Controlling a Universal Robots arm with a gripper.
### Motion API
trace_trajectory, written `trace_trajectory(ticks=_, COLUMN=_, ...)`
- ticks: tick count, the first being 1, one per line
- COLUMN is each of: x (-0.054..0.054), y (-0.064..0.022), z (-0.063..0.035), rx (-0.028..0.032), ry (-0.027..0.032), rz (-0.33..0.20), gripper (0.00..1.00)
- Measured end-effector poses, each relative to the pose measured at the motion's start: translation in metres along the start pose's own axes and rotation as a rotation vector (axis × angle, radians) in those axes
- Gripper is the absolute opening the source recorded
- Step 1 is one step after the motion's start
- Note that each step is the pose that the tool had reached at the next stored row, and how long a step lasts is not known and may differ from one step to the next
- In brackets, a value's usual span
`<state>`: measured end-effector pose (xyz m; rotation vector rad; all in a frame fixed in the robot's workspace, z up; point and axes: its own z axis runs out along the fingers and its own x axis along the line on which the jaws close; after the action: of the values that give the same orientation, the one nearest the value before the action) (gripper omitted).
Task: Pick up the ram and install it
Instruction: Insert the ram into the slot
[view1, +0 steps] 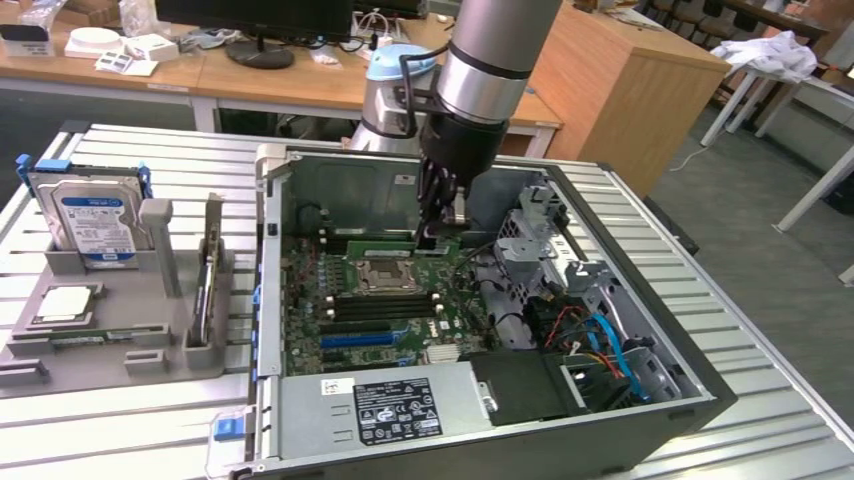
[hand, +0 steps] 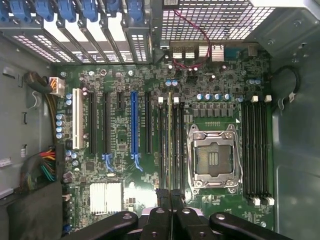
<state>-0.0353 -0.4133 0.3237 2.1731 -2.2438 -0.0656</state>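
Observation:
My gripper (view1: 434, 236) reaches down into the open computer case (view1: 641, 300), over the motherboard (view1: 334, 345). In the wrist view its fingers (hand: 163, 200) are pressed together, shut on the ram (hand: 169, 145). The ram appears edge-on there as a thin green strip running away from the fingertips. It lies in line with the black memory slots (hand: 177, 145) beside the empty processor socket (hand: 212, 157). I cannot tell whether it touches a slot. In the exterior view the ram (view1: 376, 238) is a green strip reaching from the fingertips toward that view's left, behind the socket (view1: 378, 272).
A grey fixture (view1: 120, 345) on the exterior view's left holds a silver hard drive (view1: 94, 215) and a square processor chip (view1: 67, 303). Inside the case are a power supply (view1: 394, 408), loose cables (view1: 601, 340) and a metal drive cage (view1: 541, 225). Blue expansion slot (hand: 133, 122).

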Motion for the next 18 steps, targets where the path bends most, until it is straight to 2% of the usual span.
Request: trace_trajectory(ticks=18, x=0.0, y=-0.0005, z=0.0117, rx=0.0, ry=0.0001, rz=0.0, gripper=0.12)
